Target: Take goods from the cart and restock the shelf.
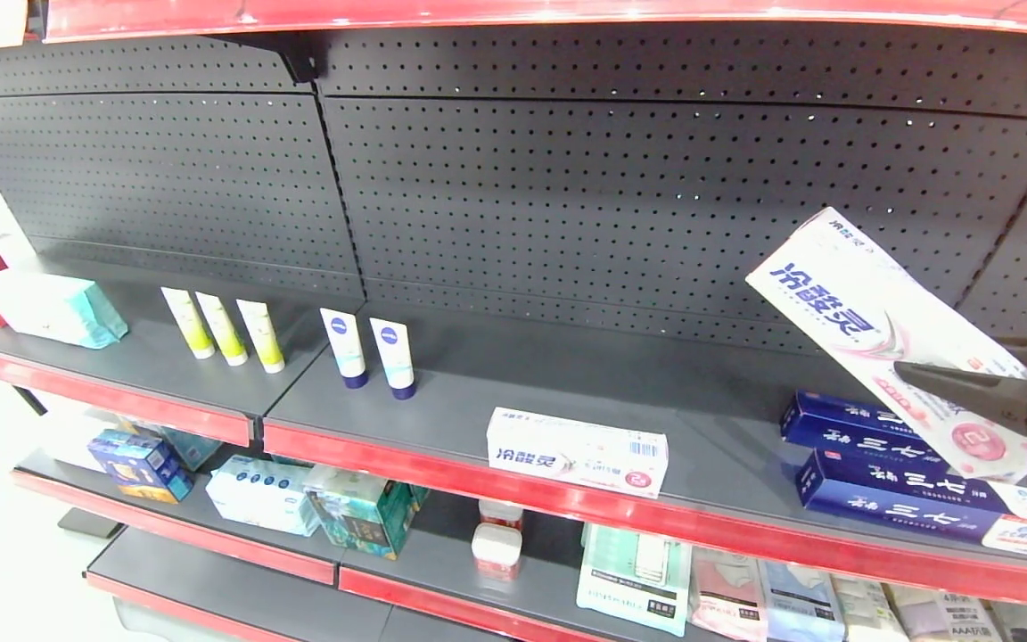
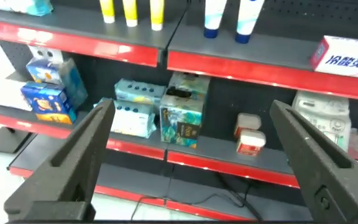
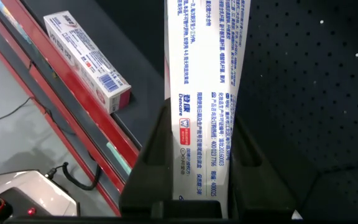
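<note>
Dark pegboard backs the shelf [image 1: 513,374], where a white toothpaste box [image 1: 879,330] is held tilted above the blue boxes [image 1: 879,473], clamped in the right gripper [image 3: 199,118]. The left gripper [image 2: 191,109] is spread wide, empty. If released tilted, the toothpaste box may be toppled off the blue boxes.

Bare shelf [image 1: 727,401] between white box [image 1: 578,450] and blue boxes [image 1: 888,504], pegboard [image 1: 620,196] behind

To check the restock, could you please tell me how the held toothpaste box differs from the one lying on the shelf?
The held box tilts in the right gripper; the shelf box lies flat on the shelf. The held box hangs near blue boxes; the shelf box lies alone. Both are white.
</note>
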`<state>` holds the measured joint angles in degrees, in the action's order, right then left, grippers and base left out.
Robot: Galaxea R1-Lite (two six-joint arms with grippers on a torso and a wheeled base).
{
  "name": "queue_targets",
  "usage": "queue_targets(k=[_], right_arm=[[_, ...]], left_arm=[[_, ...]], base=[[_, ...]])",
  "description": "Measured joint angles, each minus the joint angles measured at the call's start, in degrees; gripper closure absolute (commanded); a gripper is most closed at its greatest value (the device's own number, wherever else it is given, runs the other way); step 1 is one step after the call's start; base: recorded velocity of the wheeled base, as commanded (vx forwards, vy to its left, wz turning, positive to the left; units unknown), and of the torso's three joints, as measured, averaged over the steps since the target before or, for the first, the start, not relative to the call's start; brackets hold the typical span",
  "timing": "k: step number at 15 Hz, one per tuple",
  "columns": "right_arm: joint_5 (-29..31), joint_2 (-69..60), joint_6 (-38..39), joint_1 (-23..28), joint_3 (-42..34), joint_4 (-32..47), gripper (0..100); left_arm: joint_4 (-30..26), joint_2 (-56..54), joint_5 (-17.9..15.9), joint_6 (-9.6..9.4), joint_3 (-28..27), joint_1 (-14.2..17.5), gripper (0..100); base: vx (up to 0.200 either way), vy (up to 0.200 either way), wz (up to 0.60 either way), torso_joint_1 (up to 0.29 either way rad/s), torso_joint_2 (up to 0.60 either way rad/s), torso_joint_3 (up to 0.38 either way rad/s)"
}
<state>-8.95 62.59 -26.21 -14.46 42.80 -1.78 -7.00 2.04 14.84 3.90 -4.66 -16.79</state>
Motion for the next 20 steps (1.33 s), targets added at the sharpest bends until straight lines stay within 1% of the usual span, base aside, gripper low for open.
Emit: queue_targets(k=[3, 4, 5, 7, 8, 9, 10, 11, 12, 13, 14, 15, 16, 18, 20], right_arm=[[0.02, 0.32, 0.07, -0.04, 0.09, -0.02, 100], [0.02, 0.39, 0.16, -0.04, 0.09, -0.02, 100], [0.00, 0.45, 0.33, 0.02, 0.06, -0.02, 100], [0.00, 0.67, 0.40, 0.22, 0.06, -0.05, 100], [-0.02, 0.74, 0.45, 0.29, -0.05, -0.07, 100], [-0.02, 0.89, 0.49, 0.33, -0.11, -0.07, 100], [-0.05, 1.19, 0.49, 0.33, -0.11, -0.07, 100], [-0.05, 1.50, 0.49, 0.33, -0.02, -0.10, 100], [-0.07, 1.99, 0.45, 0.33, 0.28, -0.16, 100], [-0.07, 2.49, 0.45, 0.32, 0.55, -0.24, 100], [-0.07, 3.07, 0.43, 0.22, 0.74, -0.93, 100], [-0.07, 3.84, 0.43, 0.21, 0.83, -2.13, 100], [-0.07, 4.75, 0.40, 0.18, 0.83, -3.79, 100], [-0.18, 6.57, 0.40, 0.16, 0.85, -4.86, 100], [-0.51, 8.13, 0.32, 0.00, 1.07, -4.95, 100]], left_arm=[[0.02, 3.67, -0.11, 0.17, 0.00, 0.85, 0], [0.02, 4.99, 0.07, 0.39, 0.04, 1.74, 0], [0.05, 6.34, 0.13, 0.69, 0.06, 3.36, 0], [0.05, 8.24, -0.44, 1.38, 0.06, 9.11, 0], [0.05, 8.30, -0.74, 1.56, 0.06, 10.73, 0], [0.07, 7.52, -1.23, 1.71, 0.04, 11.56, 0], [0.43, 6.21, -2.04, 2.61, 0.06, 11.84, 0], [1.89, 5.29, -3.01, 4.25, 0.52, 11.91, 0], [6.38, 4.57, -5.29, 5.62, 1.85, 11.95, 0], [8.55, 4.11, -8.81, 5.91, 3.10, 11.95, 0], [9.23, 3.80, -10.70, 5.24, 3.84, 11.95, 0], [9.40, 3.58, -11.86, 4.28, 4.25, 11.95, 0], [9.48, 3.45, -12.57, 3.86, 4.45, 11.95, 0], [9.37, 3.33, -12.59, 3.95, 4.61, 11.95, 0], [9.24, 3.25, -12.92, 3.24, 4.63, 11.95, 0]], base=[[0.000, 0.000, 0.00, 0.000, 0.00, 0.000], [0.000, 0.000, 0.00, 0.000, 0.00, 0.000], [0.000, 0.000, 0.00, 0.000, 0.00, 0.000], [0.000, 0.000, 0.00, 0.000, 0.00, 0.000], [0.000, 0.000, 0.00, 0.000, 0.00, 0.000], [0.000, 0.000, 0.00, 0.000, 0.00, 0.000], [0.000, 0.000, 0.00, 0.000, 0.00, 0.000], [0.000, 0.000, 0.00, 0.000, 0.00, 0.000], [0.000, 0.000, 0.00, 0.000, 0.00, 0.000], [0.000, 0.000, 0.00, 0.000, 0.00, 0.000], [0.000, 0.000, 0.00, 0.000, 0.00, 0.000], [0.000, 0.000, 0.00, 0.000, 0.00, 0.000], [0.000, 0.000, 0.00, 0.000, 0.00, 0.000], [0.000, 0.000, 0.00, 0.000, 0.00, 0.000], [0.000, 0.000, 0.00, 0.000, 0.00, 0.000]])
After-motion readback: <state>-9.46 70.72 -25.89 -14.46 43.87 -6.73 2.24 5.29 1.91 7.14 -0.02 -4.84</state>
